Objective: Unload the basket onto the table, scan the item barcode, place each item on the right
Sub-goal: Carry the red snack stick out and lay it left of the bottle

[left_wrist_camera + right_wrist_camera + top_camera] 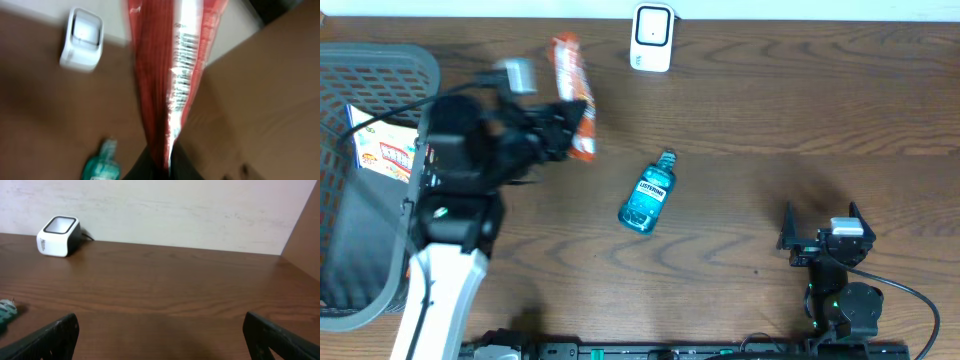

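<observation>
A gray basket (380,70) stands at the left end of the bench (770,110). It holds a colorful printed box (382,150) against its left wall. Part of its right side is hidden by the left arm (450,250), which reaches up and across the basket's right edge.

The left jaws are clenched on the lower end of a red-orange packet (575,95) and hold it lifted off the bench. The packet's free end points toward the back edge, left of the white scanner (651,38). In the left wrist view, blurred dark bars run along the packet's (160,75) shiny seam.

A blue bottle (649,193) lies on its side mid-bench. The right arm (840,290) sits low at the front right, and the right jaws are spread wide with nothing between them.
</observation>
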{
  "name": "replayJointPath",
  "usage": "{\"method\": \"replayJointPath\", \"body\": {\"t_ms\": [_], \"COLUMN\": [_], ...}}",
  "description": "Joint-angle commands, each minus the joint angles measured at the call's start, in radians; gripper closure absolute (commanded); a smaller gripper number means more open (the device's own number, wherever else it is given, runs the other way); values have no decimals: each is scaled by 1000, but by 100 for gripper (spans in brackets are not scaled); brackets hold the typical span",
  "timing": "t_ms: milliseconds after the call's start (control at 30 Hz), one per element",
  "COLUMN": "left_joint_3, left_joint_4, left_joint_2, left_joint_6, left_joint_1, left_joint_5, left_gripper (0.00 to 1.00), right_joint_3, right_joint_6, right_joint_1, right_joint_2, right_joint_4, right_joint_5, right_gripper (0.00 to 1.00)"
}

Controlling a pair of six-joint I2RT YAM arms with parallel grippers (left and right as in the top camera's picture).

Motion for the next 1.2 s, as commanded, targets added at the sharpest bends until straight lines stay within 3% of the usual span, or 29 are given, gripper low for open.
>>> {"method": "replayJointPath", "body": {"t_ms": [0,167,367,767,800,867,933,1000,1033,1167], "left_joint_3": [10,10,10,8,8,9,9,9,9,8], "left_joint_4": [-71,-109,-165,-253,-253,-250,-250,-251,-251,-250], "left_joint_2": [102,278,466,749,749,749,749,749,749,749], "left_joint_6": [130,145,144,91,91,91,91,91,91,91], "left_joint_1": [-126,-262,-305,-311,-310,-311,-311,-311,-311,-311], "left_joint_5": [-198,-327,-524,-526,-526,-526,-526,-526,-526,-526], "left_gripper": [93,93,93,91,83,54,40,18,12,10], "right_joint_3": [-1,-1,-1,-1,-1,-1,-1,-1,-1,-1], "right_joint_6": [-12,-12,-12,-13,-12,-12,-12,-12,-13,-12], "right_joint_1": [2,2,2,2,2,2,2,2,2,2], "right_joint_2": [-5,-5,-5,-5,-5,-5,-5,-5,-5,-5], "right_joint_4": [-3,-3,-3,-3,-3,-3,-3,-3,-3,-3], "right_joint_5": [-2,-2,-2,-2,-2,-2,-2,-2,-2,-2], "right_gripper": [1,1,1,1,1,1,1,1,1,1]}}
